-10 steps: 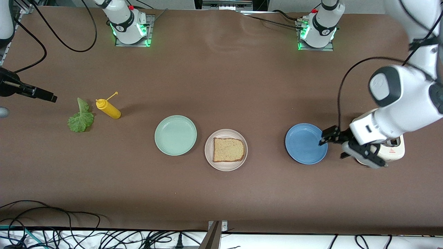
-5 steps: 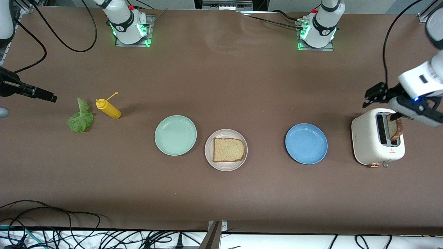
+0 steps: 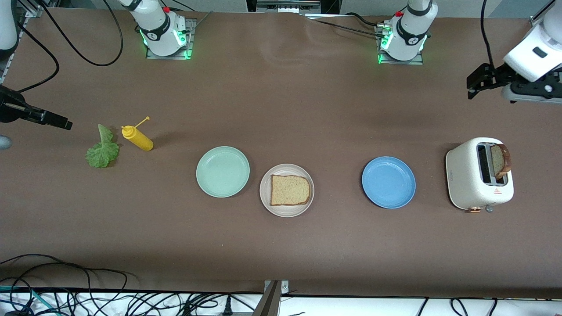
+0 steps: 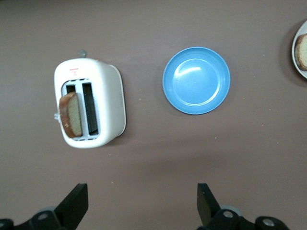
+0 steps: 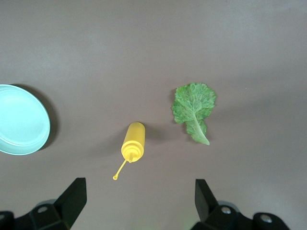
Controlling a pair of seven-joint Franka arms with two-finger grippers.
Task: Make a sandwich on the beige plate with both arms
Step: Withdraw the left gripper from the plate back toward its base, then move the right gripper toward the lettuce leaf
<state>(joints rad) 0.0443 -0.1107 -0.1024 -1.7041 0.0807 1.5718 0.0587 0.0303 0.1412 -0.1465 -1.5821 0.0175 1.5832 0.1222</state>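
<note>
One bread slice (image 3: 290, 190) lies flat on the beige plate (image 3: 286, 213) in the middle of the table. A second bread slice (image 3: 501, 160) (image 4: 71, 115) stands up out of one slot of the white toaster (image 3: 467, 175) (image 4: 109, 103) at the left arm's end. The lettuce leaf (image 3: 102, 151) (image 5: 193, 108) lies on the table at the right arm's end. My left gripper (image 3: 482, 85) (image 4: 142, 201) hangs open and empty high over bare table beside the toaster. My right gripper (image 3: 57, 122) (image 5: 139, 199) waits open and empty over the table next to the lettuce.
A mint-green plate (image 3: 222, 171) (image 5: 19, 120) sits beside the beige plate toward the right arm's end. A blue plate (image 3: 388, 182) (image 4: 196, 80) sits between the beige plate and the toaster. A yellow squeeze bottle (image 3: 138, 138) (image 5: 133, 143) stands beside the lettuce. Cables (image 3: 88, 298) run along the front edge.
My left arm has risen from low over the toaster and blue plate and swung toward its base, uncovering the toaster and its slice. The right arm has not moved.
</note>
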